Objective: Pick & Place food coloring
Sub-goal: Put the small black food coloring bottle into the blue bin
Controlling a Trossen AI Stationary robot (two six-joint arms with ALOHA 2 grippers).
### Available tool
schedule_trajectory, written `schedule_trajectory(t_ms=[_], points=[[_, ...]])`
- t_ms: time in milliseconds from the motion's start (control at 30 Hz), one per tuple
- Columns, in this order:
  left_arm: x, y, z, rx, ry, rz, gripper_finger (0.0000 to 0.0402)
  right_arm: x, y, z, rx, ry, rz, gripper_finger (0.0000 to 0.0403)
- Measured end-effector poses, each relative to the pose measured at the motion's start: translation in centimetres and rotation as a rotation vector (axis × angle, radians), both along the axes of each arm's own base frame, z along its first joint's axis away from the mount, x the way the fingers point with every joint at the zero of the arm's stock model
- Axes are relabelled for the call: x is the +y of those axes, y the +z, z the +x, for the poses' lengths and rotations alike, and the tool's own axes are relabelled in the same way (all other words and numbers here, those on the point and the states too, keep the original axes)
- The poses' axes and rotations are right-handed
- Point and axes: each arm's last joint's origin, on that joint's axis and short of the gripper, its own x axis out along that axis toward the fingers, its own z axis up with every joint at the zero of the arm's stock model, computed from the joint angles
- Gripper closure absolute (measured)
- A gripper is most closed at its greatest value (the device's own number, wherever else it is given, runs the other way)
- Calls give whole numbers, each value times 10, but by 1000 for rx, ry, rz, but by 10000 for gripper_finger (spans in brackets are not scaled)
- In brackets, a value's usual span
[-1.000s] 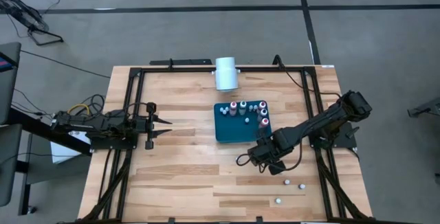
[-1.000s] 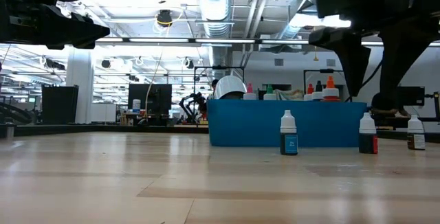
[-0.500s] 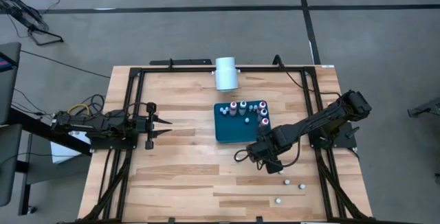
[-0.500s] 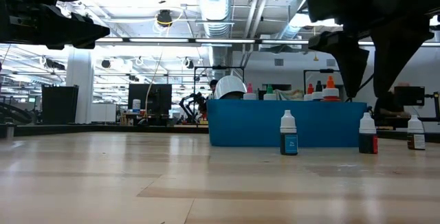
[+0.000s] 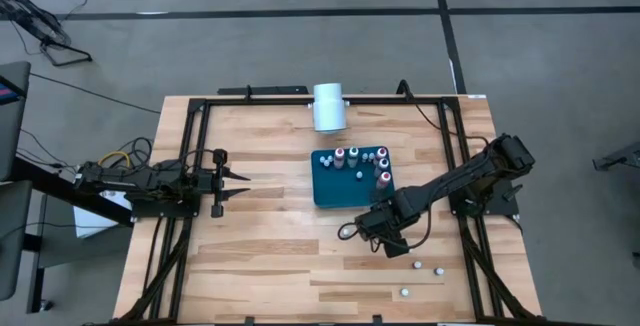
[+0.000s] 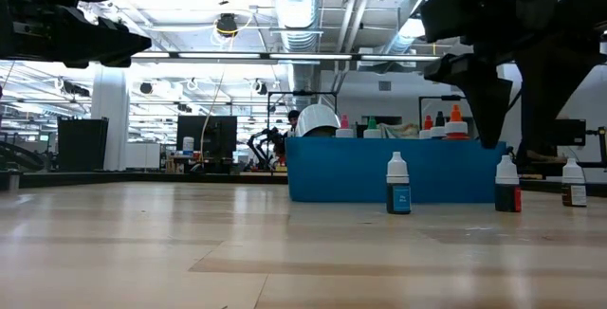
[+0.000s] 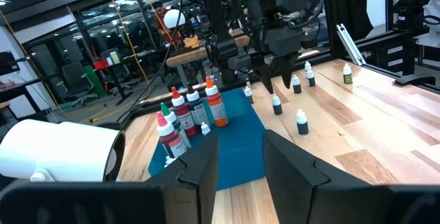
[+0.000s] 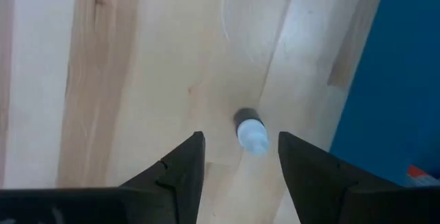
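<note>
The right gripper (image 8: 237, 165) points down, fingers spread, over a small bottle (image 8: 250, 131) beside the tray (image 5: 330, 186). It has shifted leftward since earlier.

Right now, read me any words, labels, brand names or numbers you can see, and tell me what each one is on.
No text can be read.
The small white-capped food coloring bottles carry labels, but these are too small and blurred to read.
The flat dark teal rectangular tray and the large white cylinder show no lettering.

White-capped food coloring bottles (image 6: 398, 184) upright on table (image 6: 190, 252)
</note>
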Motion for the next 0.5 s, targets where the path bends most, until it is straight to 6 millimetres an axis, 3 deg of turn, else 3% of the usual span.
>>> schedule_trajectory(t_ms=[500], points=[[0, 0, 0, 1, -1, 0, 297, -12, -7, 2, 57, -78, -18, 231]])
